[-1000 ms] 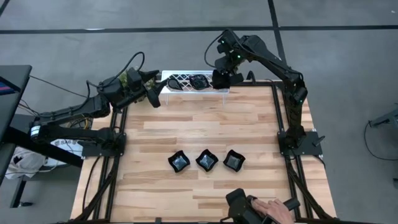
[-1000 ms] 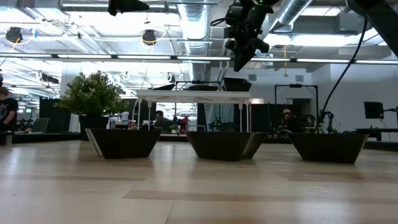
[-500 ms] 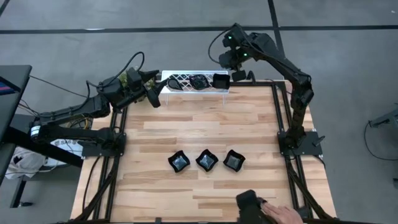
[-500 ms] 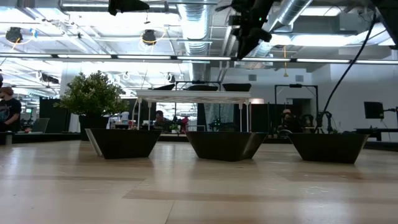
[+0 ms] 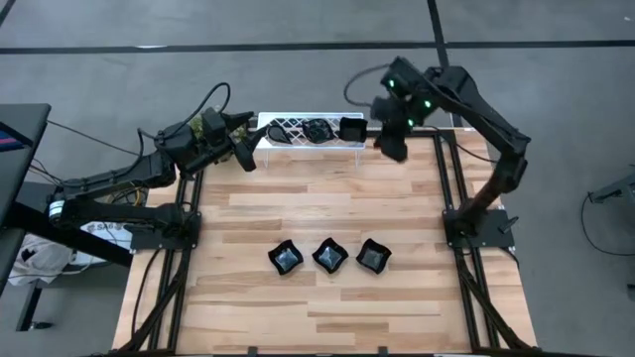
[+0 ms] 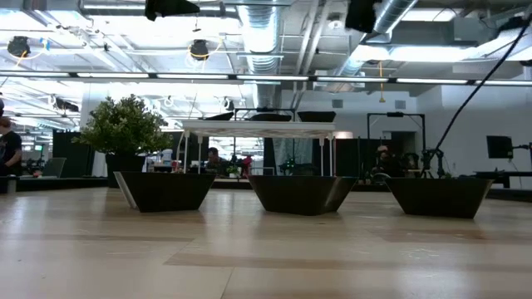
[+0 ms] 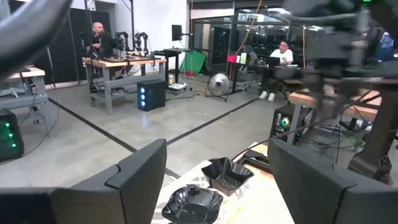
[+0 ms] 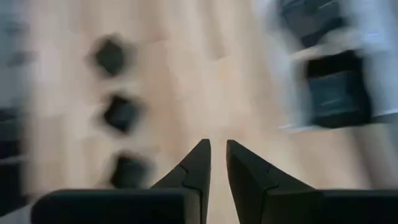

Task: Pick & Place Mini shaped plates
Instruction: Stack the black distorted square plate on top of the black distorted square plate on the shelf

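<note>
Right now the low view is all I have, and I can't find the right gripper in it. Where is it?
Observer: The right gripper hangs just past the right end of the white rack, at the far edge of the table.
Operator: Is it carrying a plate?
Observer: No. Its wrist view shows its fingers slightly apart with nothing between them.
Operator: And the left one?
Observer: The left gripper waits open by the rack's left end.

Even, bright overhead light falls on the pale wooden slatted table (image 5: 317, 213), with only soft shadows. In the low view, ceiling strip lights (image 6: 249, 77) glare. The right wrist view is heavily motion-blurred, smearing the small glossy black dishes (image 8: 121, 114); the near fingers stay sharp.
</note>
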